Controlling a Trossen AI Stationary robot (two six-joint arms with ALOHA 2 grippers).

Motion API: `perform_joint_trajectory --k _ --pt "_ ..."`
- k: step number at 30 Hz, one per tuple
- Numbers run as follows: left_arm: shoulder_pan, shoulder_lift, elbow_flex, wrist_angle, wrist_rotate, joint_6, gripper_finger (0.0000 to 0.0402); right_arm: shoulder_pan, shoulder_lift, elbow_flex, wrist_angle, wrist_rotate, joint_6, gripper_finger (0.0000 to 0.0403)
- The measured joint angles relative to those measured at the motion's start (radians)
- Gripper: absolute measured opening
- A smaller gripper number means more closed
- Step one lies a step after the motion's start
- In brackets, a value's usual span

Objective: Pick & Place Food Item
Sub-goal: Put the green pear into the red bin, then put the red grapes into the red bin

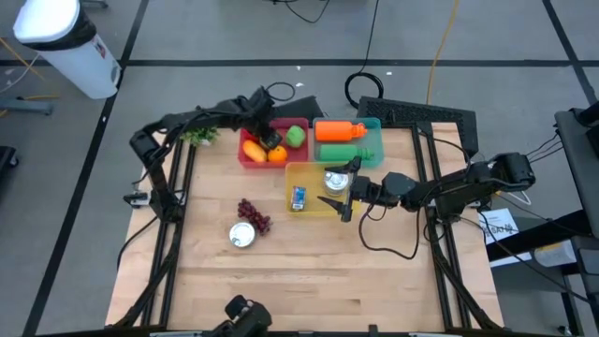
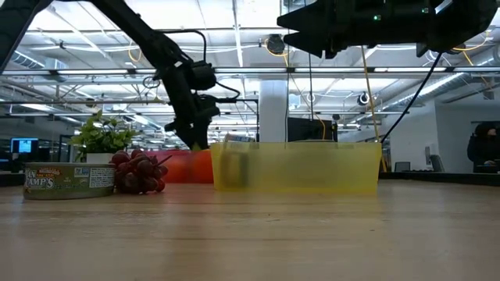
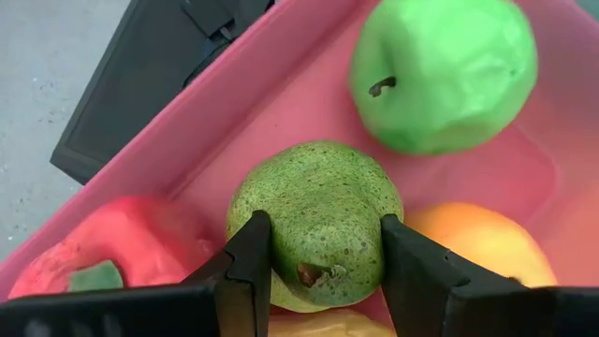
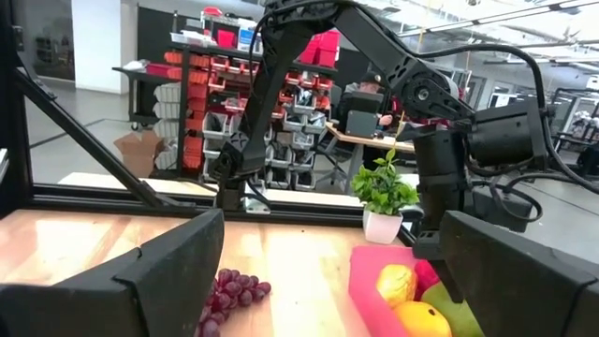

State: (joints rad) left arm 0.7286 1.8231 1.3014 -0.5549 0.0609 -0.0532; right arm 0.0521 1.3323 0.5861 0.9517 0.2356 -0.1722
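Between the two dark fingers of the left end effector [image 3: 323,281] sits a green pear [image 3: 316,220], gripped on both flanks inside the pink bin [image 3: 234,122] at the table's far side, so the coming move is probably to let it go there. Its stubby end faces the wrist camera; its skin is dull green, speckled. A green apple [image 3: 440,70], a red pepper [image 3: 112,248] and an orange fruit [image 3: 482,239] crowd around it. The right end effector [image 1: 339,192] hangs wide open and empty over the yellow bin [image 1: 301,173].

Robotics lab or workshop: open industrial ceiling with strip lights [image 2: 70,35], shelving with red parts bins [image 4: 304,70], monitors [image 2: 23,145], cables on floor [image 1: 365,89].
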Motion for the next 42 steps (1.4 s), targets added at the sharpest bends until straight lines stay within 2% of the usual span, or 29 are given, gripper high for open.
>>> perform_joint_trajectory --k 4,13,19,25,31,35,39,42 --pt "-0.007 0.004 0.000 0.000 -0.016 -0.002 0.0145 0.000 0.000 0.000 -0.001 0.000 0.000 0.0378" --pt "-0.011 -0.003 0.000 -0.003 -0.017 0.015 0.0322 0.000 0.000 0.000 -0.008 0.000 0.000 0.0378" --pt "-0.010 -0.067 0.000 -0.004 -0.044 0.023 0.0380 0.000 0.000 0.000 -0.010 0.000 0.000 0.0378" --pt "-0.018 -0.202 0.000 -0.075 -0.043 0.018 0.0392 0.000 0.000 0.000 -0.017 0.000 0.000 0.0378" --pt "-0.088 -0.363 0.000 -0.265 -0.042 -0.018 0.0379 0.000 0.000 0.000 -0.022 0.000 0.004 0.0378" --pt "-0.186 -0.451 -0.010 -0.374 -0.022 -0.048 0.0372 0.000 0.000 0.000 -0.022 -0.004 0.026 0.0378" --pt "-0.318 -0.530 -0.067 -0.381 -0.003 -0.091 0.0370 0.012 0.000 0.000 -0.022 -0.004 0.031 0.0378" --pt "-0.426 -0.571 -0.117 -0.379 -0.043 -0.157 0.0373 0.025 0.000 0.000 -0.022 -0.004 0.027 0.0378"
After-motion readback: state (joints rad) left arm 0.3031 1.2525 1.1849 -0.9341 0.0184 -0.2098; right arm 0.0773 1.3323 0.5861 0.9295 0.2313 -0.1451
